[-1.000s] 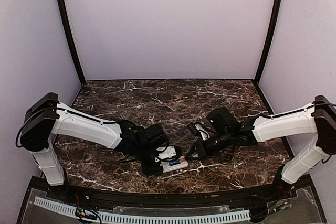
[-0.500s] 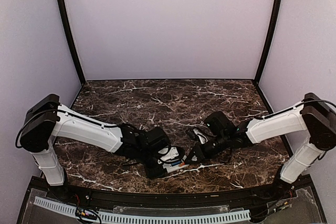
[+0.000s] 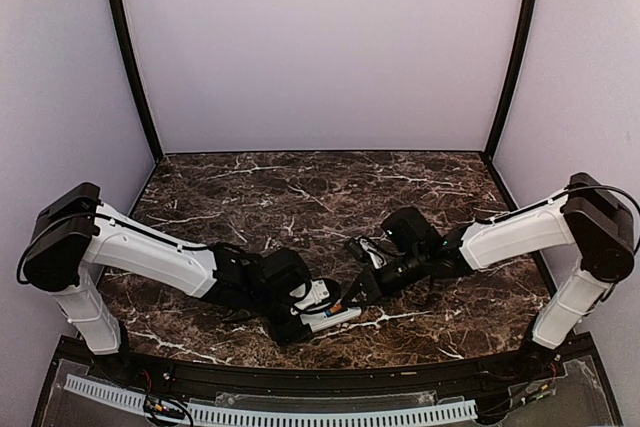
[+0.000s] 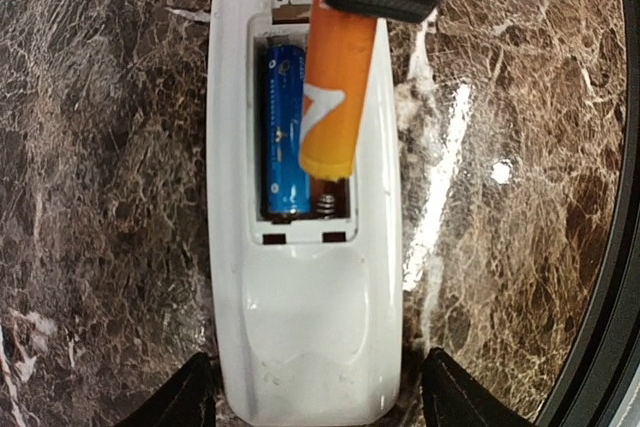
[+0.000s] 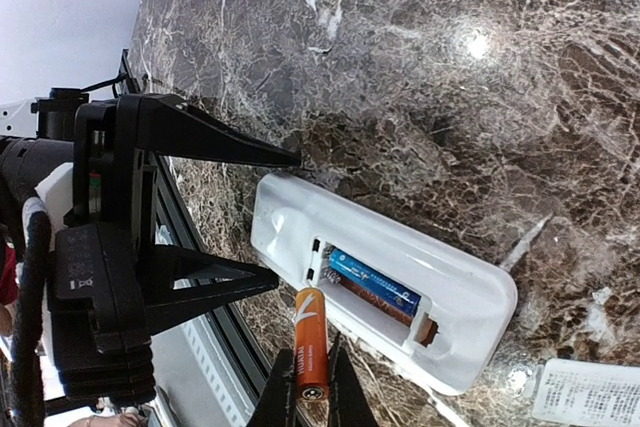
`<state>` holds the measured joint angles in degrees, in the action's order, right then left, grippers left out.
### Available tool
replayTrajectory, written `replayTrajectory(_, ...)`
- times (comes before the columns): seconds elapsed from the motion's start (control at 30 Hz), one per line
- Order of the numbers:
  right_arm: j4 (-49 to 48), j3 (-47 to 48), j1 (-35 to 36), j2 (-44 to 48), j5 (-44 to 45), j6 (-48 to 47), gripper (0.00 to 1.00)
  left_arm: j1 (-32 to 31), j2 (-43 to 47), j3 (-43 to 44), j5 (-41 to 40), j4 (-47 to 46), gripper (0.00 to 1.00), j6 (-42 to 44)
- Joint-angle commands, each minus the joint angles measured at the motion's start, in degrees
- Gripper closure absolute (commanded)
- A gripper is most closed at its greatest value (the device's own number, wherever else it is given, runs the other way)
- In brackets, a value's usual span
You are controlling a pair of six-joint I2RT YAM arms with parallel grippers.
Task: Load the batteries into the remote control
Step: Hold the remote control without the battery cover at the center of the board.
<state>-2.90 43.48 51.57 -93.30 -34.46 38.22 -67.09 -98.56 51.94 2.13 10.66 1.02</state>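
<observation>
The white remote control (image 4: 305,327) lies back up on the marble, its compartment open. A blue battery (image 4: 285,132) sits in the compartment's left slot; the other slot shows a bare spring. My left gripper (image 4: 320,402) straddles the remote's near end, jaws against its sides. My right gripper (image 5: 310,392) is shut on an orange battery (image 5: 311,342) and holds it tilted over the free slot, its lower end near the spring (image 4: 328,202). In the top view the remote (image 3: 340,317) lies between the left gripper (image 3: 300,325) and the right gripper (image 3: 352,297).
A flat white piece with printed text (image 5: 590,392) lies on the marble just beyond the remote's far end. The table's black front edge (image 3: 320,367) runs close in front of the remote. Dark marble stretches away towards the back wall.
My right gripper has moved slightly left and down with the orange battery, staying near the remote's compartment. The left arm has shifted slightly with the remote.
</observation>
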Motion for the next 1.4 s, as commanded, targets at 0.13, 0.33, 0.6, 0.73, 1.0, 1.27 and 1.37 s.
replayTrajectory(0.13,4.19,2.78,-0.33,-2.15,1.13,-2.45,1.00,-0.32,1.18,-3.01,-0.20,-0.64,0.30,-2.57)
replayTrajectory(0.33,5.63,3.01,-0.34,-3.44,1.82,-3.47,1.00,-0.32,1.09,-3.37,-0.68,-0.77,0.30,-2.00)
replayTrajectory(0.6,5.80,3.98,-0.22,-5.33,2.27,-3.06,1.00,-0.32,0.72,-3.73,-0.74,-1.61,0.30,-2.23)
replayTrajectory(0.73,5.67,4.56,-0.17,-6.15,2.12,-3.12,1.00,-0.32,0.45,-3.82,-0.95,-2.26,0.32,-2.25)
replayTrajectory(1.0,3.15,3.25,0.32,-6.71,0.61,0.53,1.00,-0.32,-0.72,-5.02,-0.20,-4.28,0.37,-2.29)
replayTrajectory(1.27,-2.25,0.46,0.76,-5.60,0.52,6.82,1.00,-0.32,-1.85,-4.90,2.53,-5.60,0.45,-2.16)
replayTrajectory(1.37,-2.31,-0.22,1.06,-4.65,2.21,8.29,1.00,-0.32,-2.01,-4.88,2.75,-5.74,0.48,-2.18)
